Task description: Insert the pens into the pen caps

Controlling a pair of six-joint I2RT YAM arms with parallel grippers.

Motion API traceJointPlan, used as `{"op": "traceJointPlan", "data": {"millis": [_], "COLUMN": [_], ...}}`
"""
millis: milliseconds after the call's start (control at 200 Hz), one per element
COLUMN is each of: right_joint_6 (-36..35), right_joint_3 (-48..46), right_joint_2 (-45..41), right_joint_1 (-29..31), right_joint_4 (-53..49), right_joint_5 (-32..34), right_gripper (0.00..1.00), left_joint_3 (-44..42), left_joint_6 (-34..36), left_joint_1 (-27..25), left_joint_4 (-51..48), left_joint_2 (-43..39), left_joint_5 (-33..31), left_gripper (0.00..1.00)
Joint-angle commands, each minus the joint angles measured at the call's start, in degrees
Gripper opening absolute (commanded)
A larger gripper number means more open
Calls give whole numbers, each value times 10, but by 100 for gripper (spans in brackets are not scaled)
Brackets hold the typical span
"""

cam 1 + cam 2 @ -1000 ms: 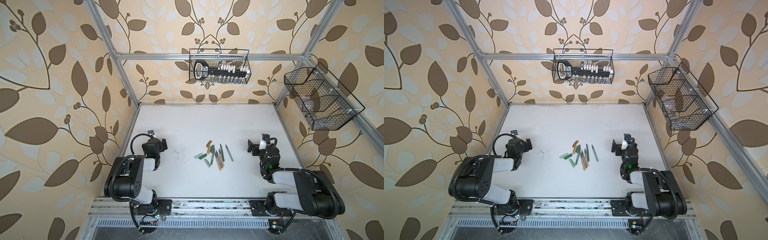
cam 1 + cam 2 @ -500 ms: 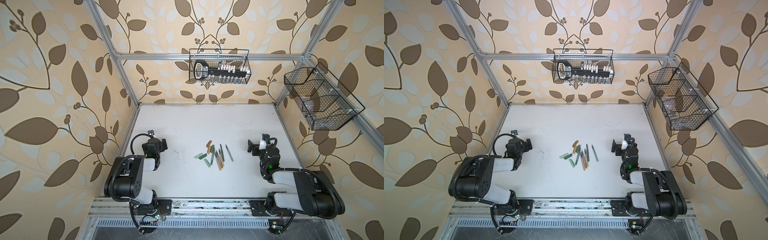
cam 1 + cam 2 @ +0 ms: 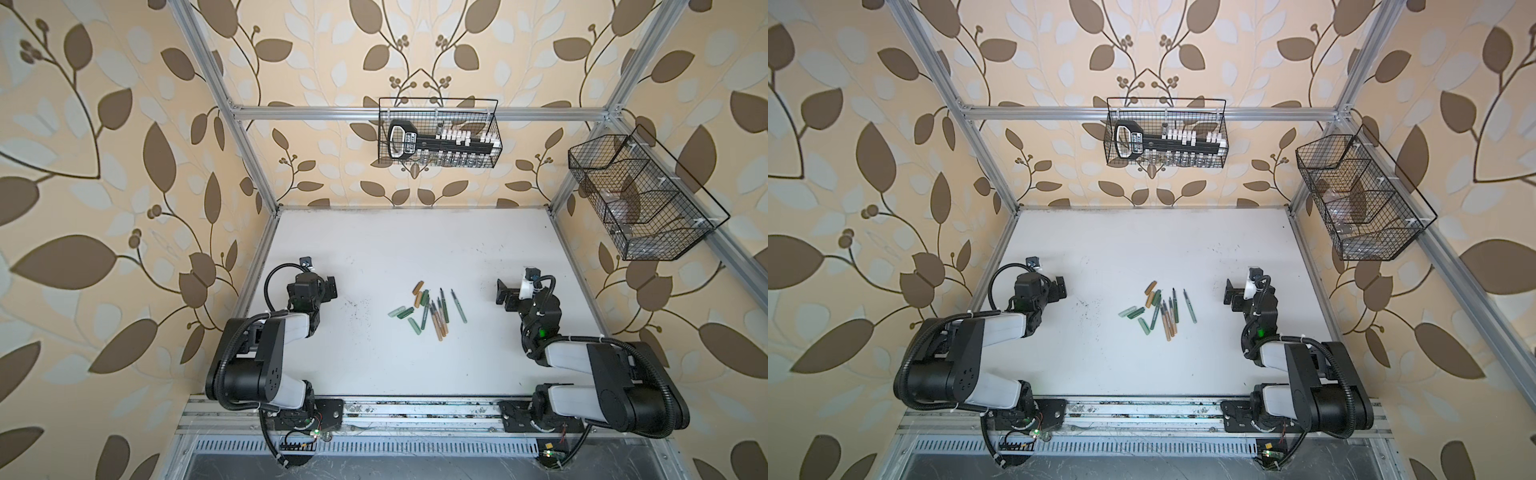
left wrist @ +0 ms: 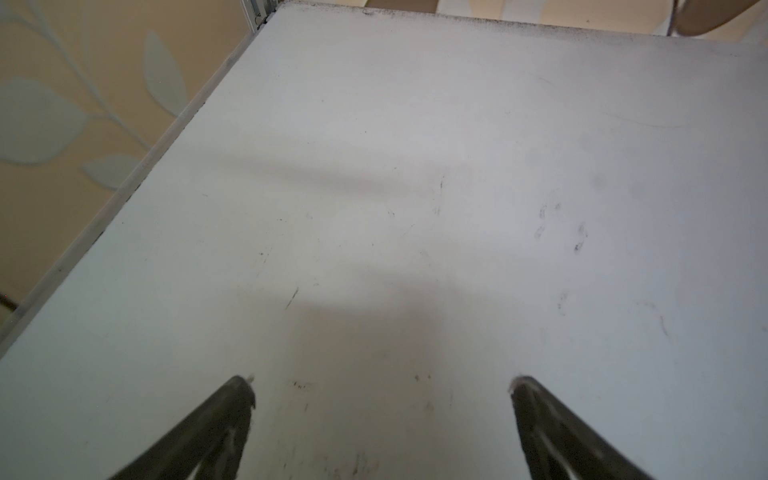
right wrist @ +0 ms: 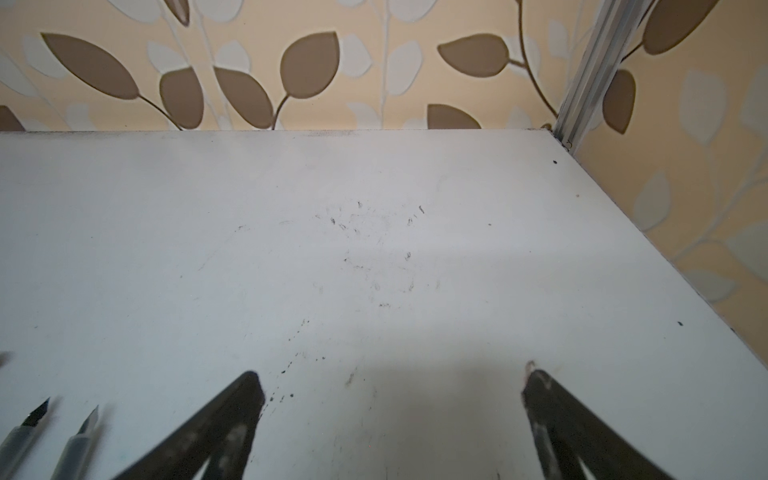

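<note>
Right now the pens (image 3: 437, 322) lie in a loose cluster near the middle of the white desk (image 3: 415, 245), dark tips toward the back wall. The pen caps (image 3: 398, 311) are scattered just beside them, on the cluster's left and far side. The left end effector (image 3: 330, 289) sits well to the left, jaws spread wide over bare desk, holding nothing. The right end effector (image 3: 503, 293) sits well to the right, equally wide and empty; two pen tips (image 5: 89, 419) show in its wrist view.
</note>
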Motion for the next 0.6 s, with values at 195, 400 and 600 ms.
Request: {"op": "traceJointPlan", "data": {"millis": [195, 400, 600], "right_joint_6": [-10, -26, -14], "right_joint_3": [14, 82, 160], "right_joint_2": [3, -44, -91], "right_joint_1": [10, 33, 84], "right_joint_4": [17, -132, -324], "right_joint_5": [10, 39, 51], "right_gripper": [100, 100, 100], "left_joint_3": [140, 196, 261], "left_joint_6": [-39, -59, -103], "left_joint_1": [-20, -91, -149], "left_joint_4": [-243, -369, -519], "left_joint_2": [-76, -100, -103], "left_joint_5": [-16, -62, -51], "left_gripper": [99, 99, 99]}}
